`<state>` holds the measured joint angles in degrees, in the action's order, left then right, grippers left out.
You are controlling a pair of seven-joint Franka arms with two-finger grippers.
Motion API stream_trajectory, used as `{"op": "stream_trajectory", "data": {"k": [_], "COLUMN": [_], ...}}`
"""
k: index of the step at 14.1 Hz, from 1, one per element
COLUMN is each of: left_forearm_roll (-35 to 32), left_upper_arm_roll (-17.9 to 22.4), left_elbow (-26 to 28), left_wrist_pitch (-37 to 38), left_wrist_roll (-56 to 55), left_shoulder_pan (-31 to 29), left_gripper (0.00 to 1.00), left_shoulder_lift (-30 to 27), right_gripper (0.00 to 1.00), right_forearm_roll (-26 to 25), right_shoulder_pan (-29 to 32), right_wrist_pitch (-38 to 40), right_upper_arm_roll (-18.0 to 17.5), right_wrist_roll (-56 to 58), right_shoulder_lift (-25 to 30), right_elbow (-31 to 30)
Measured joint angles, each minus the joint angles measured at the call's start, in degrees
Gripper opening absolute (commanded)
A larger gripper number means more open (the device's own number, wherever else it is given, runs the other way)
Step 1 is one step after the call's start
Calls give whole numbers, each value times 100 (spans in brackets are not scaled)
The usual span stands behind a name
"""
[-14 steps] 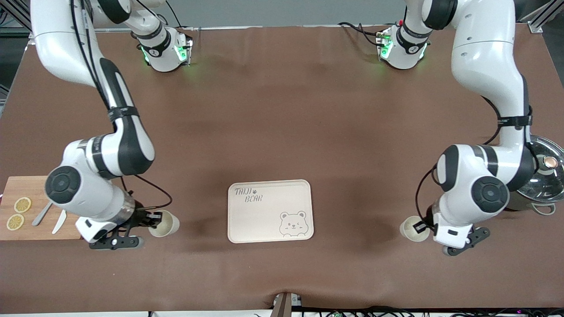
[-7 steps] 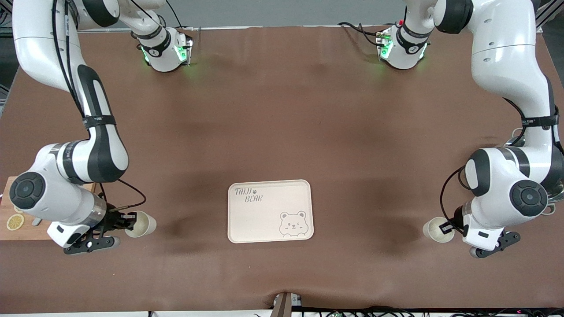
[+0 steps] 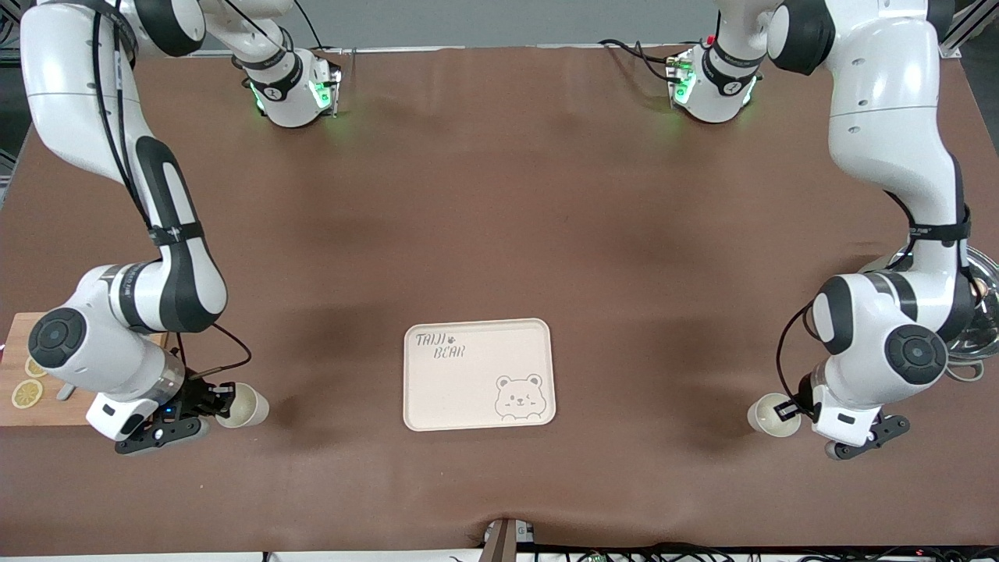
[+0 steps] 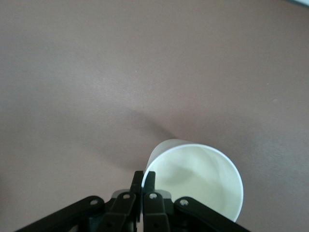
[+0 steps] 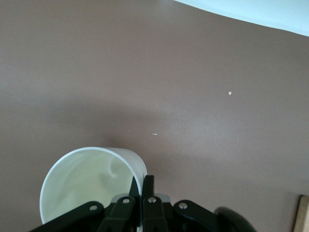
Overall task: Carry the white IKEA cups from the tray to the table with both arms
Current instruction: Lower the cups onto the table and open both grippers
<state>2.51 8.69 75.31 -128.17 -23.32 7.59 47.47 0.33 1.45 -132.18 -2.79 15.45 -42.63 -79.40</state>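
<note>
Two white IKEA cups are each pinched by the rim. My right gripper (image 3: 224, 399) is shut on one cup (image 3: 243, 407), low over the brown cloth between the bear-printed tray (image 3: 478, 336) and the cutting board. In the right wrist view the fingers (image 5: 148, 186) clamp the wall of this cup (image 5: 82, 186). My left gripper (image 3: 790, 410) is shut on the other cup (image 3: 766, 415), low over the cloth toward the left arm's end. In the left wrist view the fingers (image 4: 137, 181) clamp the rim of that cup (image 4: 203, 179). I cannot tell if the cups touch the cloth.
A wooden cutting board (image 3: 47, 410) with lemon slices (image 3: 26, 393) and a knife lies at the right arm's end. A steel pot with a glass lid (image 3: 979, 324) stands at the left arm's end, partly hidden by the left arm.
Both arms have carried their cups outward, away from the tray: the right cup toward the cutting board, the left cup toward the pot. Both grips are unchanged.
</note>
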Motion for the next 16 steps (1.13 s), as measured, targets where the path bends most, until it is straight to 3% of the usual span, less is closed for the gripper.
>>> {"op": "stream_trajectory", "data": {"k": [5, 6, 9, 13, 14, 15, 16], "left_forearm_roll": [0, 0, 0, 0, 0, 0, 0], "left_upper_arm_roll": [-14, -14, -14, -15, -15, -15, -15], "left_elbow": [6, 6, 8, 7, 4, -3, -18], "left_wrist_pitch": [-57, -57, -57, -60, -67, -80, -92], "left_wrist_roll": [97, 178, 294, 308, 308, 308, 308], "left_shoulder_pan": [-3, -6, -34, -44, -44, -44, -45], "left_gripper": [1, 8, 42, 75, 92, 100, 100], "left_shoulder_lift": [85, 85, 85, 85, 83, 79, 71], "right_gripper": [0, 0, 0, 0, 0, 12, 33], "right_forearm_roll": [1, 1, 1, 3, 4, 4, 5], "right_shoulder_pan": [54, 71, 84, 84, 84, 84, 84], "right_wrist_pitch": [-511, -560, -631, -658, -659, -662, -663], "right_upper_arm_roll": [0, 0, -2, -6, -6, -6, -8], "right_wrist_roll": [261, 291, 312, 314, 314, 314, 314], "right_shoulder_lift": [-332, -375, -426, -433, -433, -433, -433], "right_elbow": [-67, -68, -69, -69, -69, -70, -69]}}
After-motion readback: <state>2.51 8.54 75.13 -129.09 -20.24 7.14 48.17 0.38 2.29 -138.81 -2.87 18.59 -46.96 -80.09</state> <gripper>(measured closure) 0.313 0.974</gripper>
